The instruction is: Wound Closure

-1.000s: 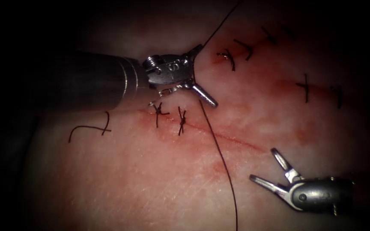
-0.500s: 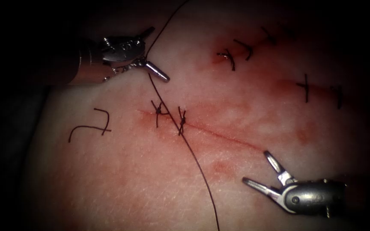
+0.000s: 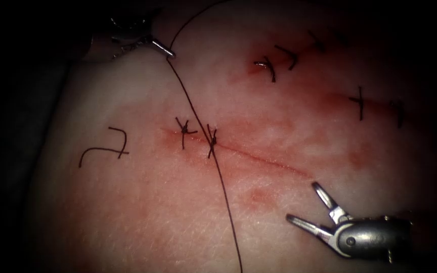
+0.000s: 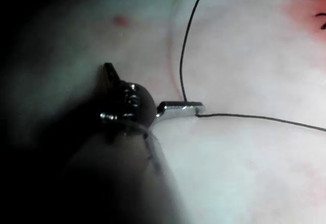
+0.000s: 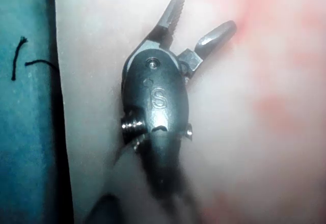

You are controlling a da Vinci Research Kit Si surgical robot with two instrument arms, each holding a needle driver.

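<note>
My left tool (image 3: pixel 142 38) is at the far left edge of the tissue (image 3: pixel 142 202), open wide. The dark thread (image 3: pixel 193 108) bends around its one lit jaw and is not clamped; the left wrist view shows the thread (image 4: pixel 254 117) hooked at that left tool (image 4: pixel 153 89). From there the thread runs down across the second knotted stitch (image 3: pixel 212 139) and the cut (image 3: pixel 269 161), out of the picture's lower edge. My right tool (image 3: pixel 302 201) hovers right of the thread, just below the cut's right end, open and holding nothing (image 5: pixel 205 12). Where the needle is I cannot tell.
Another knotted stitch (image 3: pixel 184 130) closes the cut's left end. A loose cut piece of thread (image 3: pixel 102 149) lies further left. Several older stitches (image 3: pixel 269 68) sit upper right amid red fluid (image 3: pixel 330 101). Blue drape (image 5: pixel 25 132) borders the tissue.
My left tool has moved up and to the left, dragging the thread with it so it now slants across the second stitch. The right tool shifted only slightly.
</note>
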